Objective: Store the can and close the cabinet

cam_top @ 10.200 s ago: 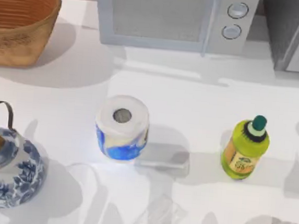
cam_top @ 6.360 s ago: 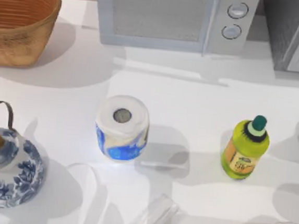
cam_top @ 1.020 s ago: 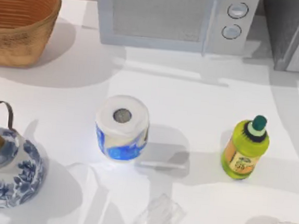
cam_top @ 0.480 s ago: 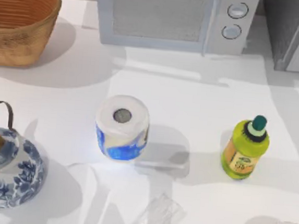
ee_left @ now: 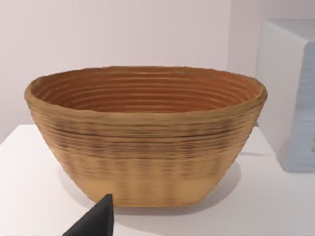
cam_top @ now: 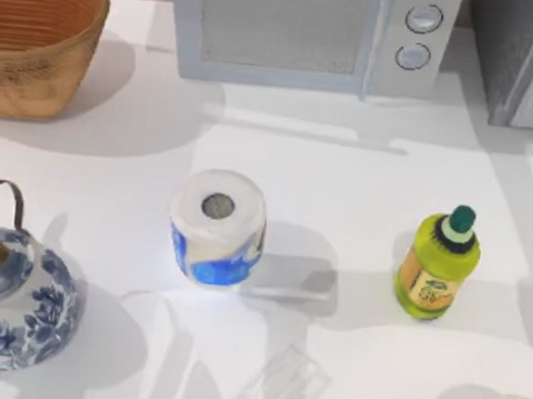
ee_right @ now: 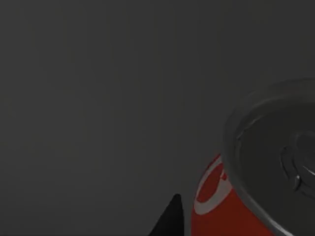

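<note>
The right wrist view is dark, with the red can (ee_right: pixel 216 206) close against a grey wall, apparently inside the cabinet (cam_top: pixel 531 55) at the table's back right. Set it well in, then withdraw straight. Whether either gripper's grasp is open, I cannot tell. The left wrist view faces the basket (ee_left: pixel 145 132).

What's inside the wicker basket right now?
Nothing visible: the wicker basket shows bare ribbed inner wall in the left wrist view. Its near wall covers the floor, so something low could lie there unseen.
</note>
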Available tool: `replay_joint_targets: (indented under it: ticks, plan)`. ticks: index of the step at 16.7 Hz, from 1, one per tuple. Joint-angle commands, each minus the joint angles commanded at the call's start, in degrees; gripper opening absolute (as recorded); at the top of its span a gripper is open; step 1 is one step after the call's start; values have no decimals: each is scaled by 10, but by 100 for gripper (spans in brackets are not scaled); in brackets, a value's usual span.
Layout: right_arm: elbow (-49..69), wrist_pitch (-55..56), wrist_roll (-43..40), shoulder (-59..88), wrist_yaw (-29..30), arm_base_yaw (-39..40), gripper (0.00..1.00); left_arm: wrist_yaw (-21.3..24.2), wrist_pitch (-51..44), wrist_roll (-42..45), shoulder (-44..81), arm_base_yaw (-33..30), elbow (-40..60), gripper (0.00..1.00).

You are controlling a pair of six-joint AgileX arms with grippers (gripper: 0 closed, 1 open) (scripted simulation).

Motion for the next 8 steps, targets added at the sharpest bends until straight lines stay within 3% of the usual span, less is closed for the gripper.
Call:
replay_joint_targets:
  ticks: [4, 8]
  plan:
    - [129, -31, 1, 93, -1, -20, 0, 0, 0, 0, 0, 0, 0, 100]
    - [167, -42, 1, 123, -1, -27, 0, 0, 0, 0, 0, 0, 0, 100]
